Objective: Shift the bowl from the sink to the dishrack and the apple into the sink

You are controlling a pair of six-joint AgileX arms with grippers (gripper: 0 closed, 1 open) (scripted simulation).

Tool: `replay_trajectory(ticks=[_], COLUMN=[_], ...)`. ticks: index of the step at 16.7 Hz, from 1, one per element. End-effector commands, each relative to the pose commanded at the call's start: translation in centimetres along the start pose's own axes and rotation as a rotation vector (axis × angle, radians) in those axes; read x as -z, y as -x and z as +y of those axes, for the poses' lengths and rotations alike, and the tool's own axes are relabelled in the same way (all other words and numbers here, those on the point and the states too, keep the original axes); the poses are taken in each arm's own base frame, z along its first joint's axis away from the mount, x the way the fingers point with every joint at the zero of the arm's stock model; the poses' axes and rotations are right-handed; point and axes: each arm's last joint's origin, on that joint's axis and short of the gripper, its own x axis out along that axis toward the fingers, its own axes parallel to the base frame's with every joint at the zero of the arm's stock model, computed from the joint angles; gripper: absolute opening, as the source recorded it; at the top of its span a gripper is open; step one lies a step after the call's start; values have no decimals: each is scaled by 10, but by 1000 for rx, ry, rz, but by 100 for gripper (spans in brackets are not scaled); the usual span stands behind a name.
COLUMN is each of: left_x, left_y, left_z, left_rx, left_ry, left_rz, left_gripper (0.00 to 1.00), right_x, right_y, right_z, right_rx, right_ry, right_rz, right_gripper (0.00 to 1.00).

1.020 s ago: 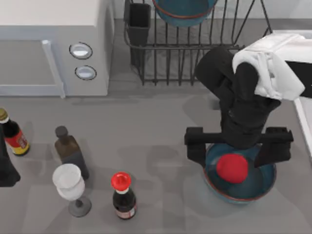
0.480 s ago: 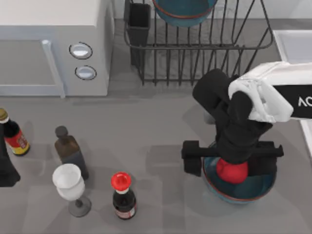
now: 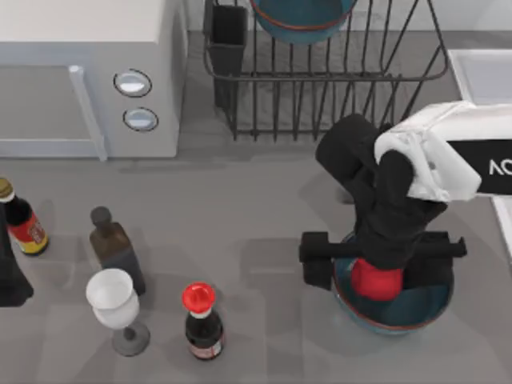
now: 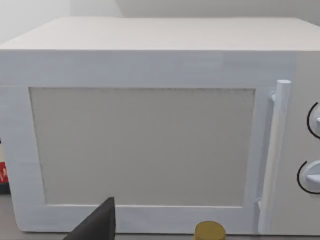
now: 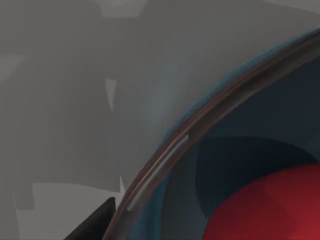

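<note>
While the right gripper holds its height at the near bowl by the tabletop's right front corner, its fingers spread wide either side of the apple, not yet gripping. Another bowl sits in the dishrack. The left arm idles at the left edge, fingers unreadable.

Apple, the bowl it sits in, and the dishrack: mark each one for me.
apple (image 3: 374, 282): top view, on its red skin showing below the right arm's wrist.
bowl (image 3: 428, 306): top view, on the teal inner wall right of the apple.
dishrack (image 3: 320, 88): top view, on the black wire floor bars.
</note>
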Motion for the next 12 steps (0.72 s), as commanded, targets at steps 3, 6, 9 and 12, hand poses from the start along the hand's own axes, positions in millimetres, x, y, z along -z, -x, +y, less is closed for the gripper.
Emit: replay_trajectory(ticks=[3,6,9,12], left_x=[0,0,0,0], left_y=[0,0,0,0], left_z=[0,0,0,0], left_rx=[0,0,0,0], left_ry=[0,0,0,0], left_rz=[0,0,0,0], left_gripper=[100,100,100,100], right_x=[0,0,0,0], right_y=[0,0,0,0], right_z=[0,0,0,0], right_rx=[0,0,0,0], right_ry=[0,0,0,0], right_rz=[0,0,0,0], right_gripper=[32,10,0,0])
